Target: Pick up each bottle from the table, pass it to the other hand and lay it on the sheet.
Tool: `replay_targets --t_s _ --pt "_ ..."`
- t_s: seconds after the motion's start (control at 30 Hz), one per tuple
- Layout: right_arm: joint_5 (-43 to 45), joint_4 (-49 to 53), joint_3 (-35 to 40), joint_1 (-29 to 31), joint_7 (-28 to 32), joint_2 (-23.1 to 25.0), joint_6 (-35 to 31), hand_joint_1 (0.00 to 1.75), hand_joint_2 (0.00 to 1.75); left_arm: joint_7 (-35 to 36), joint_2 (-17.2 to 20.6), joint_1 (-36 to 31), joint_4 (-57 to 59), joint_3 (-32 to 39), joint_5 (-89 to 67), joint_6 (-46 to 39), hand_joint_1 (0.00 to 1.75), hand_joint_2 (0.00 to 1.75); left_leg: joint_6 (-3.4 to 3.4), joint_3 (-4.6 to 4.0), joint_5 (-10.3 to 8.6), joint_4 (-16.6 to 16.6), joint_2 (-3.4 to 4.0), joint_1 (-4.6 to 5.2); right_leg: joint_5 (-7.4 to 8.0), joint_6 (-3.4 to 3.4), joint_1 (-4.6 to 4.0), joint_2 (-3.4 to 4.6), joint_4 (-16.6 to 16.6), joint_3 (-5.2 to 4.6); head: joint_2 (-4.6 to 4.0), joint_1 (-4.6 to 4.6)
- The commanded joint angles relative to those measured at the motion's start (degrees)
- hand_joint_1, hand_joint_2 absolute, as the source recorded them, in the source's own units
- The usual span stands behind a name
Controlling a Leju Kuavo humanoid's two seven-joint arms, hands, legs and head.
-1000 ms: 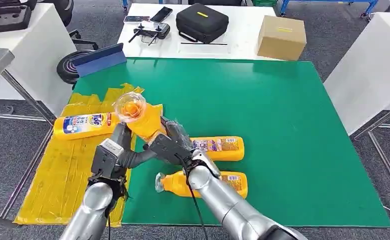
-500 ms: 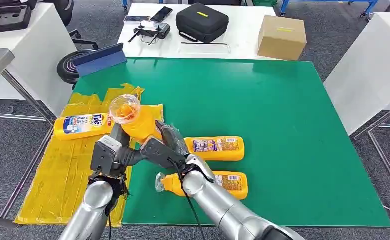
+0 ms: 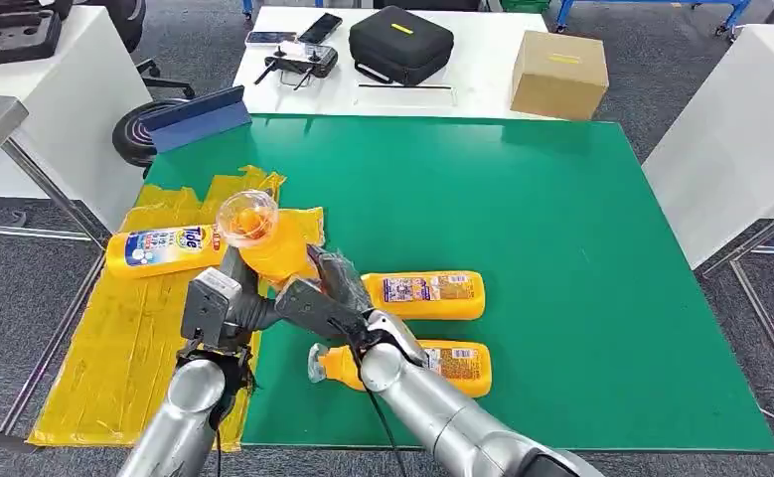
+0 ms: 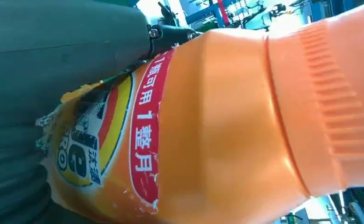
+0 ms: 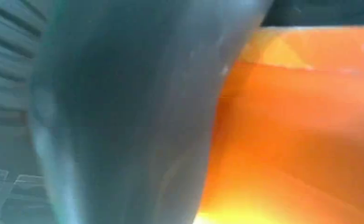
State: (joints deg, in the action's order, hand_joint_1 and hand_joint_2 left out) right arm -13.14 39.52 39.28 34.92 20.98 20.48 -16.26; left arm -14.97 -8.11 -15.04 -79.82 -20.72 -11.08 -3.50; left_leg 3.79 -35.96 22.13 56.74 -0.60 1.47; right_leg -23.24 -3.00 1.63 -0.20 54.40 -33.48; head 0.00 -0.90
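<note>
Left hand [image 3: 226, 303] and right hand [image 3: 315, 296] both grasp the raised orange detergent bottle [image 3: 268, 243], clear cap up, above the yellow sheet's [image 3: 124, 328] edge. A Tide bottle [image 3: 164, 248] lies on the sheet. Two more orange bottles [image 3: 424, 294] [image 3: 442, 363] lie on the green table [image 3: 561, 258], just beside the right arm.

Two silver tube arms — each ending in a dark grey robot hand, left [image 3: 226, 306], right [image 3: 315, 295] — trail thin black cables.
</note>
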Motion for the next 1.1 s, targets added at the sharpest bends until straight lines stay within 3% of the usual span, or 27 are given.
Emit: replay_targets --t_s 0.03,0.87,0.9,0.97,1.0,1.07,1.1 --pt "0.86 -3.16 5.52 3.10 -0.03 -0.48 -0.31 1.75 1.75 -0.48 -0.57 -3.51 3.98 0.45 1.75 -0.25 1.75 1.75 -0.24 0.18 0.10 0.04 -0.03 -0.11 -0.09 0.17 -0.11 -0.05 -0.02 0.22 0.00 -0.02" --pt "-0.68 -2.11 1.45 2.23 0.79 -0.48 -0.23 1.75 1.75 -0.71 -0.62 -2.72 3.02 1.70 2.78 -1.53 1.75 1.75 -0.35 0.32 0.19 0.08 -0.01 -0.16 -0.17 0.24 -0.15 -0.05 -0.01 0.38 0.00 0.00" --pt "-0.65 -1.62 0.96 1.92 0.84 -0.48 0.03 1.13 1.75 -0.69 -0.57 -2.71 2.95 1.86 2.66 -1.79 1.75 1.75 -0.24 0.19 0.10 0.02 -0.03 -0.10 -0.09 0.16 -0.09 -0.05 -0.03 0.24 0.00 0.00" --pt "-0.65 -1.62 0.96 1.92 0.84 -0.48 0.03 1.13 1.75 -0.69 -0.57 -2.71 2.95 1.86 2.66 -1.79 1.75 1.75 -0.32 0.29 0.17 0.06 -0.03 -0.13 -0.16 0.22 -0.12 -0.06 0.00 0.34 0.00 0.00" --pt "-0.73 -1.14 0.47 1.56 0.94 -0.48 0.20 0.35 1.75 -0.68 -0.51 -2.70 2.89 2.01 2.62 -1.90 1.75 1.75 -0.28 0.25 0.14 0.05 -0.02 -0.12 -0.13 0.20 -0.11 -0.05 -0.02 0.29 0.00 -0.02" --pt "-0.73 -1.14 0.47 1.56 0.94 -0.48 0.20 0.35 1.75 -0.68 -0.51 -2.70 2.89 2.01 2.62 -1.90 1.75 1.75 -0.32 0.30 0.17 0.06 -0.01 -0.14 -0.16 0.22 -0.12 -0.04 -0.01 0.35 0.00 0.00" --pt "-0.77 -0.59 0.01 1.16 1.14 -0.49 0.28 0.00 1.75 -0.66 -0.46 -2.63 2.82 2.12 2.58 -2.07 1.75 1.75 -0.26 0.22 0.12 0.03 -0.02 -0.12 -0.11 0.18 -0.11 -0.05 -0.03 0.27 0.00 0.00"
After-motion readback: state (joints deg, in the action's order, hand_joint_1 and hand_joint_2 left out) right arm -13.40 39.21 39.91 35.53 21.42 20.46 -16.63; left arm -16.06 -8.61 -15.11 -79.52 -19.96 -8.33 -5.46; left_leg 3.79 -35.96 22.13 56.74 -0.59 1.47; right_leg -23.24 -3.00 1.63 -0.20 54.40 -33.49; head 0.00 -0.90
